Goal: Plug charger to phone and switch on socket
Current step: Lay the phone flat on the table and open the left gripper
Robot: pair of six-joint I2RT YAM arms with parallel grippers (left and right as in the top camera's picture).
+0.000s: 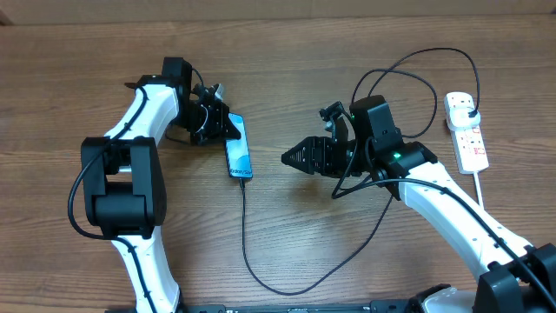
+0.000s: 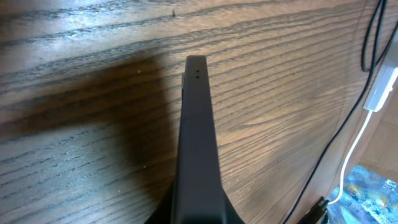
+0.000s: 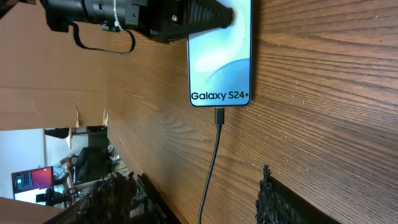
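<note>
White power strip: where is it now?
Overhead view: the white elongated power strip lies on the wooden table's right side, beyond the right arm, white plug in its top end.

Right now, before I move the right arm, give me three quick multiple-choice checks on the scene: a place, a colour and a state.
1. Where is the socket?
A) in the middle
B) far on the robot's right side
C) far on the robot's left side

2. What colour is the cable of the charger?
A) white
B) red
C) black

3. Where is the charger's connector tip?
A) seated in the phone
B) lying loose on the wood
C) hanging in the air

Answers:
1 B, the overhead view shows the white strip at far right.
2 C, a thin black line crosses the wood.
3 A, the right wrist view shows the tip in the phone's end.
</note>
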